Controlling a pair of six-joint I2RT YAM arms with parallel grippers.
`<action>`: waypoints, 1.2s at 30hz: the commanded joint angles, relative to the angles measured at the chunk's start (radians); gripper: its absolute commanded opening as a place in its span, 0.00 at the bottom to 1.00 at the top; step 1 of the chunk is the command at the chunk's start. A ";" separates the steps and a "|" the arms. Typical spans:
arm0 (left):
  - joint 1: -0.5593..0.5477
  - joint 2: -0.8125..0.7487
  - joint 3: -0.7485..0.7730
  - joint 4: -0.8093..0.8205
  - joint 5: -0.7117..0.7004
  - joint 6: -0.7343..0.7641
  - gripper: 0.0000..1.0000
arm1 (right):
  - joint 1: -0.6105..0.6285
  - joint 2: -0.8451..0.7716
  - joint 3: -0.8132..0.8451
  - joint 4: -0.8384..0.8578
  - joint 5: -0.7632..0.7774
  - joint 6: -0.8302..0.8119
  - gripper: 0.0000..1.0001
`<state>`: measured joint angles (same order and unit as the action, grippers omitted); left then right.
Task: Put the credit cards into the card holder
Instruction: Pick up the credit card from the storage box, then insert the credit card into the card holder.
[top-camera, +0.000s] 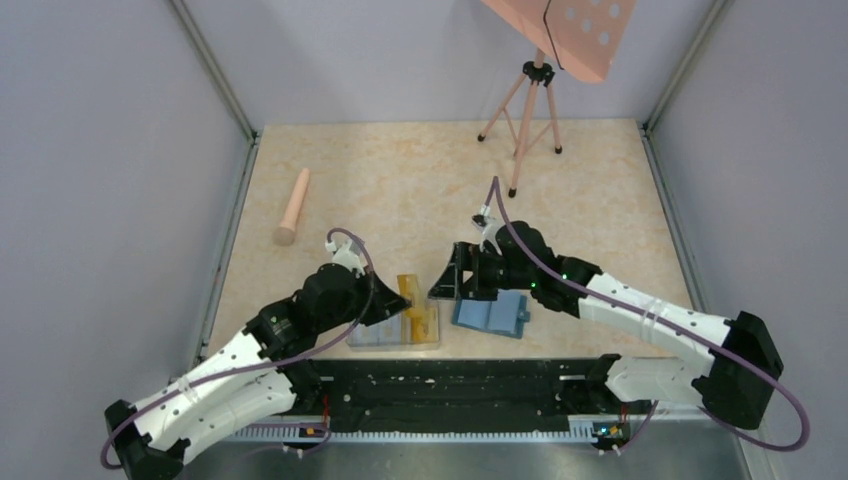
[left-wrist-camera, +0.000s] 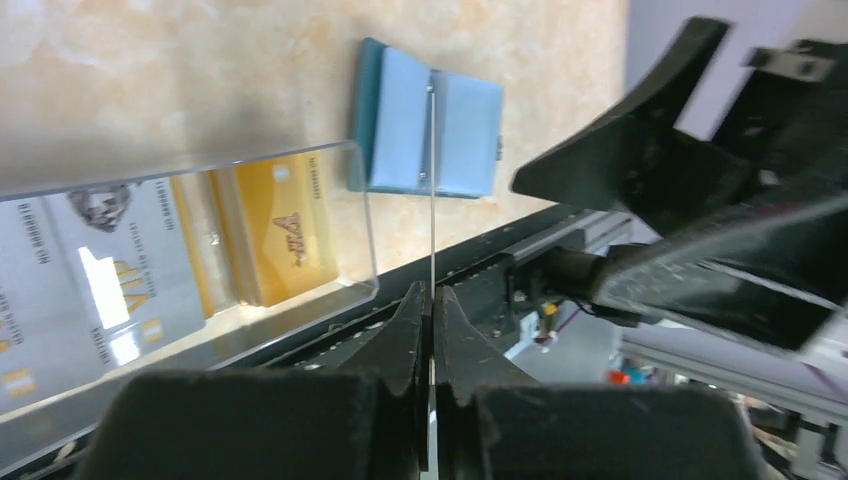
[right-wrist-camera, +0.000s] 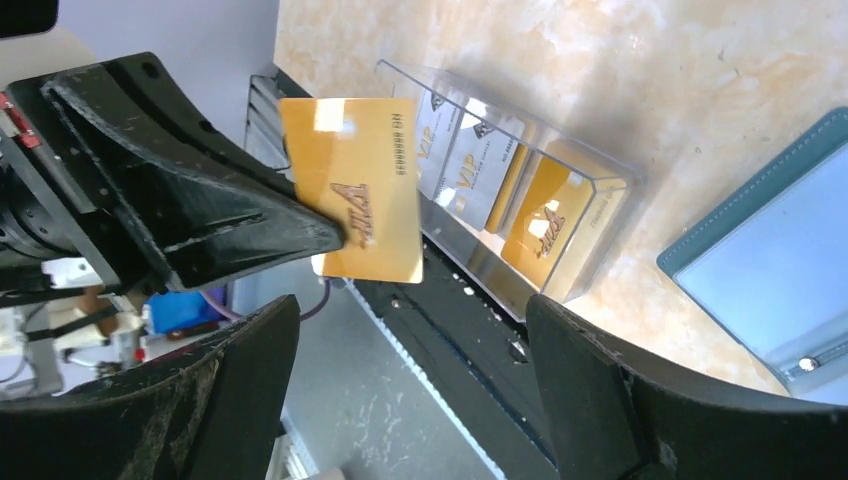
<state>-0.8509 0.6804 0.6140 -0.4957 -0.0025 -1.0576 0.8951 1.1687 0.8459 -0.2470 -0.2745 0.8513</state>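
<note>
Right wrist view: left hand (left-wrist-camera: 432, 292) clamps one yellow card (right-wrist-camera: 360, 190), held over the box (right-wrist-camera: 600, 190); right hand (right-wrist-camera: 410, 320) gapes wide, empty. The holder (top-camera: 490, 314) lies open on the table (top-camera: 420, 180), just beside the box. Align card edge with a pocket; slide slowly.

Credit card (left-wrist-camera: 432, 190) showing edge-on in left wrist view, face hiding. Card holder (right-wrist-camera: 770, 270) running off right wrist view's edge. Clear box (left-wrist-camera: 368, 240) getting cropped left (print blurring).

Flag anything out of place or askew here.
Nothing is spilled or damaged. One stray: a peach rod lies alone near the table's left edge, apart from the clear box and open card holder. The left hand pinches a yellow card.
</note>
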 joint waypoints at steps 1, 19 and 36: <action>0.040 -0.044 -0.060 0.226 0.158 -0.053 0.00 | -0.060 -0.048 -0.108 0.187 -0.163 0.108 0.82; 0.073 0.058 -0.140 0.478 0.350 -0.168 0.00 | -0.078 0.007 -0.172 0.510 -0.313 0.313 0.00; 0.095 0.203 0.023 0.146 0.249 -0.004 0.72 | -0.105 -0.049 -0.031 -0.021 -0.068 0.122 0.00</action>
<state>-0.7605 0.8265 0.5236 -0.2321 0.2993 -1.1645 0.7971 1.1557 0.7326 -0.0929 -0.4438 1.0615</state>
